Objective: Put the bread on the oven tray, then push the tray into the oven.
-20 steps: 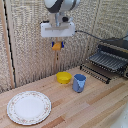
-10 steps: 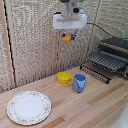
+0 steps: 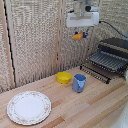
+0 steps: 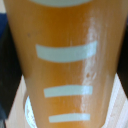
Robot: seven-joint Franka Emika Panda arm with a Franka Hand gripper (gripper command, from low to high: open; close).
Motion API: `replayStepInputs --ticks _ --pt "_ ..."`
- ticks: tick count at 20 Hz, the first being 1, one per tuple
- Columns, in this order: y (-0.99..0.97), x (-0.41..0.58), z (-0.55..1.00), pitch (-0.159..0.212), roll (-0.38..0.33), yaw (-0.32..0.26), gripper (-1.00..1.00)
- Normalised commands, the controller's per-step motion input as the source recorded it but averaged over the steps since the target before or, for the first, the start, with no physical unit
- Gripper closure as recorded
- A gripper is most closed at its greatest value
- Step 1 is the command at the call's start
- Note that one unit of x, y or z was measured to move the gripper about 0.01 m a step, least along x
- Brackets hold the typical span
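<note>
High above the table, my clamp (image 3: 79, 35) is shut on the bread (image 3: 77, 36), a small orange-brown piece that shows between the blue-black fingers. In the wrist view the bread (image 4: 67, 62) fills nearly the whole picture, orange with pale stripes. The oven pan (image 3: 106, 61), a dark tray of wire bars, juts from the front of the oven (image 3: 116, 49) at the exterior view's right. The clamp hangs to the exterior view's left of the pan and well above it.
On the wooden table (image 3: 95, 107) stand a blue cup (image 3: 79, 83) and a round yellow bowl (image 3: 63, 77) near the middle. A patterned plate (image 3: 28, 107) lies at the exterior view's front left. A woven screen closes off the back.
The clamp has risen and moved toward the exterior view's right with the bread in it, nearer to the oven. Nothing on the table has moved.
</note>
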Motion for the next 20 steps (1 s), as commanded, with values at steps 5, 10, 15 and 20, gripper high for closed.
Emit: replayStepInputs --ticks 5,10,15,20 --pt "-0.66 -0.085 0.01 0.061 0.0 -0.211 1.0" --pt "-0.8 -0.003 -0.03 0.015 0.0 -0.159 1.0" --pt "-0.92 0.03 -0.09 0.0 0.0 -0.108 1.0" --pt "-0.99 0.187 -0.06 -0.005 0.009 -0.056 1.0"
